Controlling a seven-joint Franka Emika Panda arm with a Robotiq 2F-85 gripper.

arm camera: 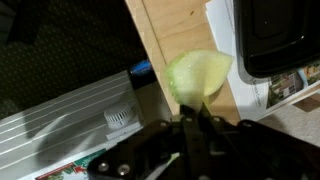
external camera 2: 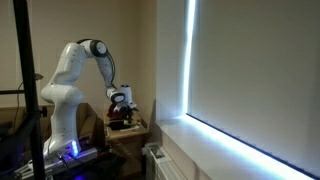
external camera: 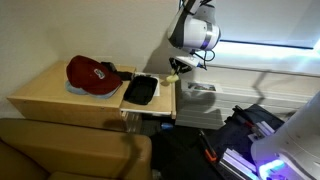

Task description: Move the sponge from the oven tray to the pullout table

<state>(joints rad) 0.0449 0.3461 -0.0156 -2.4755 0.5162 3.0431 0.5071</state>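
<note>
Wrist view: sponge [arm camera: 198, 75] near oven tray [arm camera: 272, 62]

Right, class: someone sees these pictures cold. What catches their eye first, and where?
The pale yellow sponge, pinched in the gripper, sits mid-frame in the wrist view over the light-wood pullout table, the black oven tray at upper right. In the exterior views, a red cap lies beside that tray and the white arm stands beside a glaring window strip.
</note>
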